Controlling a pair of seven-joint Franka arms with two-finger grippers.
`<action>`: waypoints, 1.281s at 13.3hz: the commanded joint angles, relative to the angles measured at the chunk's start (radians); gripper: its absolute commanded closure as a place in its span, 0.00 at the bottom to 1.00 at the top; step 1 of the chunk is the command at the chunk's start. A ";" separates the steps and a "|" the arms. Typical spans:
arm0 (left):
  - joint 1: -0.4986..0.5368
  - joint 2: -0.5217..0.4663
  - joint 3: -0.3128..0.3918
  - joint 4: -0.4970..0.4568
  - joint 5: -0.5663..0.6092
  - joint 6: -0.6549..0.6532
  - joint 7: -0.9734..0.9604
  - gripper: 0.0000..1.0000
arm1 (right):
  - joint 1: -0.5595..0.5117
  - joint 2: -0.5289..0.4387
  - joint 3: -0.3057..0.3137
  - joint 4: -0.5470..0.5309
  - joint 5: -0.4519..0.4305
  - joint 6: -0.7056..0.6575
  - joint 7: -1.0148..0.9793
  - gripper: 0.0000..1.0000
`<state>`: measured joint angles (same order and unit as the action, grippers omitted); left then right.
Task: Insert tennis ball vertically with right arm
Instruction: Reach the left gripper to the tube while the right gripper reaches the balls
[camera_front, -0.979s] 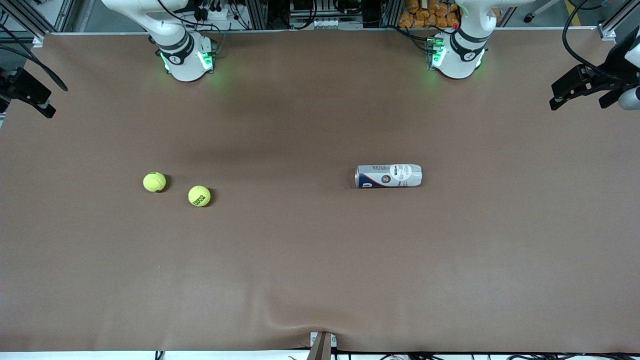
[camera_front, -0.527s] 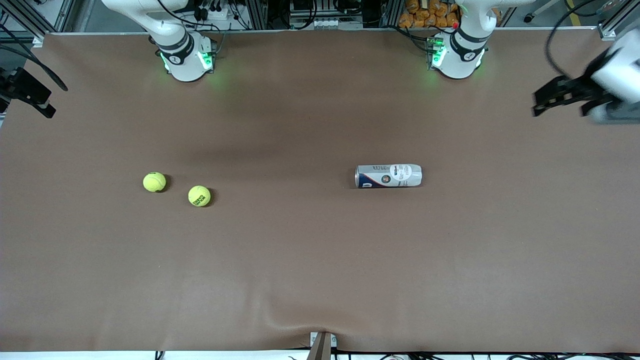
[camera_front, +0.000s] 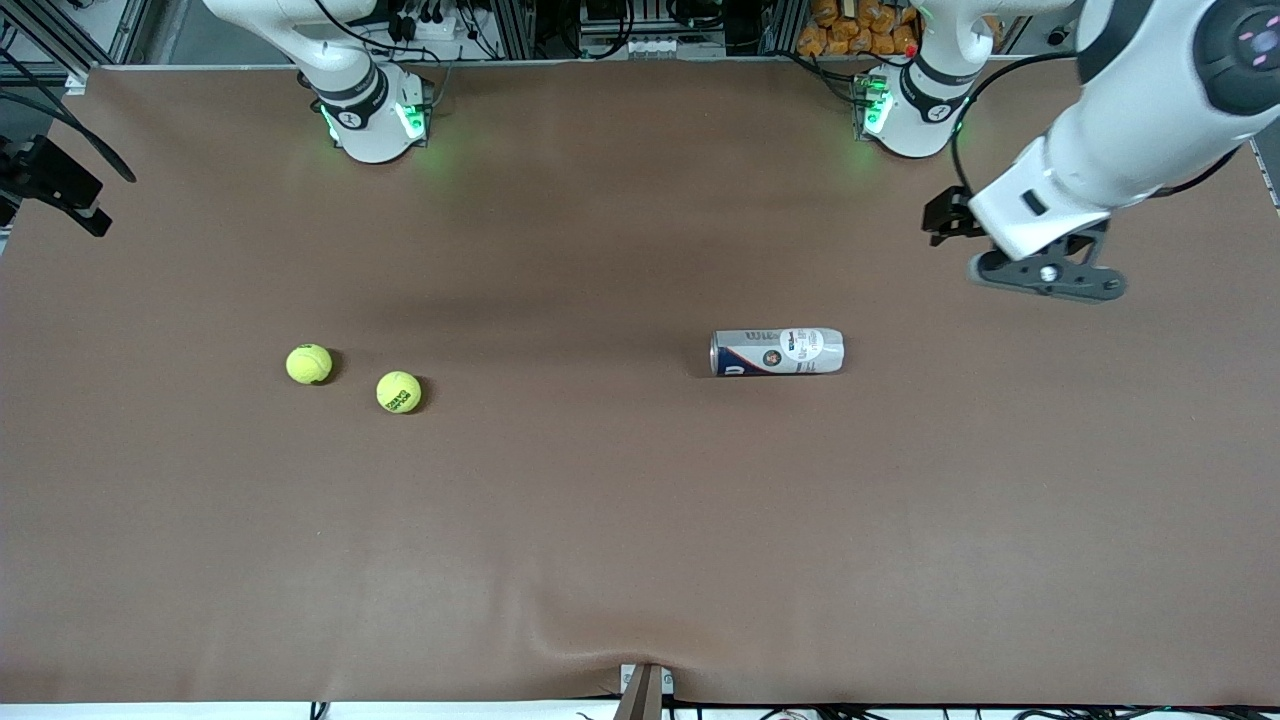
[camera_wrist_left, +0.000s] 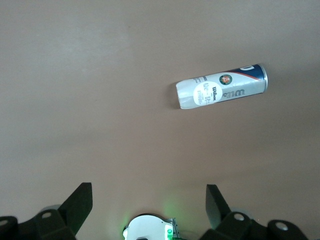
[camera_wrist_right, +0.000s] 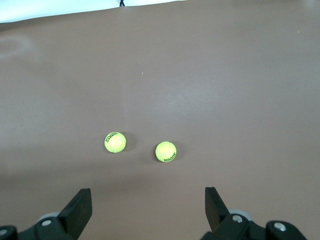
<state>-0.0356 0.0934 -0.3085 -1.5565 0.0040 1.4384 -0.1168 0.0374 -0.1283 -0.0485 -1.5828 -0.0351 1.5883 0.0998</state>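
Two tennis balls lie on the brown desk (camera_front: 620, 520) toward the right arm's end — one tennis ball (camera_front: 309, 364) nearer that end, the other tennis ball (camera_front: 399, 392) just beside it, a little closer to the front camera; they sit near each other without touching. Well apart from them, toward the left arm's end, a Wilson ball can (camera_front: 777, 352) lies on its side (white label patch up), its open mouth turned toward the balls. The right hand (camera_wrist_right: 147, 205) hangs over the desk with the balls in its wrist view, fingers spread wide and holding nothing. The left hand (camera_wrist_left: 149, 200) is up over the desk near its own base, fingers likewise wide apart and empty.
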 joint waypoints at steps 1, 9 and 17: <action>-0.009 0.054 -0.056 -0.001 0.049 0.026 0.020 0.00 | 0.007 0.056 0.009 0.014 -0.005 0.033 0.004 0.00; -0.082 0.216 -0.073 0.007 0.136 0.089 0.283 0.00 | 0.047 0.226 0.007 0.009 0.011 0.009 0.015 0.00; -0.211 0.324 -0.073 0.015 0.405 0.115 0.485 0.00 | 0.067 0.444 0.009 -0.096 0.081 0.071 0.008 0.00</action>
<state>-0.1938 0.3973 -0.3837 -1.5616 0.3293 1.5500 0.3220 0.0965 0.3088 -0.0366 -1.6204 0.0237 1.6020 0.1038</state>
